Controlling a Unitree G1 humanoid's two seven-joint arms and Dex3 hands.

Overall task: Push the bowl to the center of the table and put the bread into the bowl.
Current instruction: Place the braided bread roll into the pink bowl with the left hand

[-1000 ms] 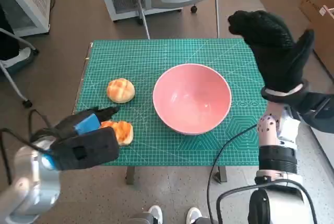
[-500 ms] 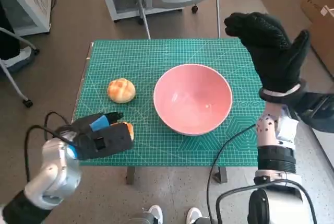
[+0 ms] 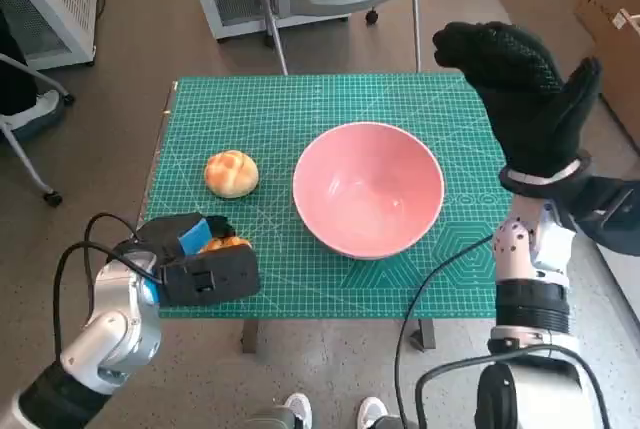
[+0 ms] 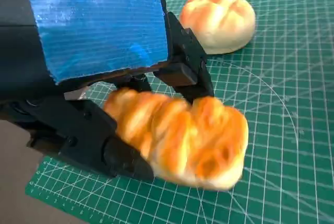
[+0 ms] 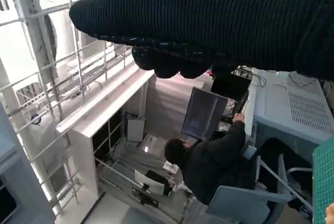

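Closing my left hand (image 3: 205, 267) fingers (image 4: 180, 72) on the braided bread (image 4: 182, 143) at eight o'clock of the pink bowl (image 3: 368, 187); grasp now made, right hand (image 3: 525, 94) spread, empty.

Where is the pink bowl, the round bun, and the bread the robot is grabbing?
pink bowl (image 3: 368, 189), head view, inside bottom.
round bun (image 3: 231, 172), head view, middle of its top.
bread in the left hand (image 4: 182, 140), left wrist view, middle of its crust.

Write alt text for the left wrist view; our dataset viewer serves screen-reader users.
The robot's left hand, black with blue tape over its back, closes its fingers around a golden braided bread roll lying on a green gridded cutting mat. A second, round bread bun sits on the mat beyond it, untouched.
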